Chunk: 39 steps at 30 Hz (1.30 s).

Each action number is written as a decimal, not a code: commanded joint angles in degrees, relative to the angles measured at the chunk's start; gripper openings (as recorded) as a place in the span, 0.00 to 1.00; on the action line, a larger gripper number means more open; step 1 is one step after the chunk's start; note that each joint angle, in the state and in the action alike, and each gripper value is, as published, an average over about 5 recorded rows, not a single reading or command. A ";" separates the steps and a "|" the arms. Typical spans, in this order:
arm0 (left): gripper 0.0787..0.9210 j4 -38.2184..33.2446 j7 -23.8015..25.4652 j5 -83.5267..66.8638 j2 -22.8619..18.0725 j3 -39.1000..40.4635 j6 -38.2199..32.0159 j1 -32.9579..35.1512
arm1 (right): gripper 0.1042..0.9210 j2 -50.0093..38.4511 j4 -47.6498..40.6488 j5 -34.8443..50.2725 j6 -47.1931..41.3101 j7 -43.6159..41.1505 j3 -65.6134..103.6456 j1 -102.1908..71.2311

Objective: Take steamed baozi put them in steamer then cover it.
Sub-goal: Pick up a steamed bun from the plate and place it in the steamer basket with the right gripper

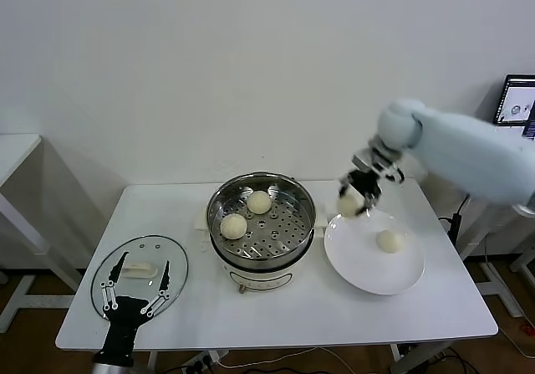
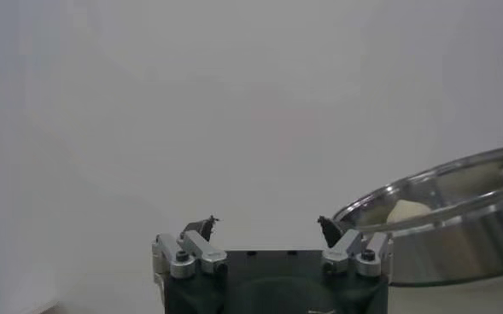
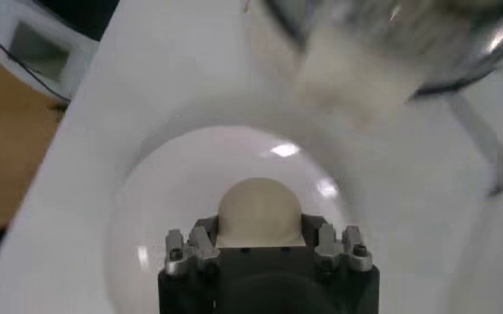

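Note:
The steamer (image 1: 219, 203) stands mid-table with two baozi (image 1: 233, 225) (image 1: 259, 202) on its perforated tray. My right gripper (image 1: 352, 200) is shut on a third baozi (image 3: 259, 210), held above the plate's far-left edge, between plate and steamer. A fourth baozi (image 1: 389, 241) lies on the white plate (image 1: 359, 265). The cover (image 1: 171, 257), clear glass with a white handle (image 1: 139, 270), lies flat at the table's front left. My left gripper (image 1: 133, 298) hovers open over the cover's near edge, its fingers (image 2: 201, 230) spread with nothing between them.
In the left wrist view the steamer's rim (image 2: 456, 183) shows off to one side with a bun inside. A second white table (image 1: 12, 152) stands at far left. A monitor (image 1: 518, 99) sits at far right.

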 commanded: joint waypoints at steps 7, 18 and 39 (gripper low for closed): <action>0.88 -0.16 -0.12 -0.06 0.27 0.00 -0.37 -0.10 | 0.68 14.37 13.29 -11.27 20.25 2.37 -1.93 4.79; 0.88 -0.10 -0.16 -0.23 0.16 -0.18 -0.69 -0.25 | 0.68 16.30 13.40 -23.52 29.57 4.49 -0.30 -5.51; 0.88 -0.12 -0.36 -0.31 0.04 -0.57 -1.26 0.05 | 0.69 18.24 9.16 -29.16 31.81 4.20 2.03 -11.75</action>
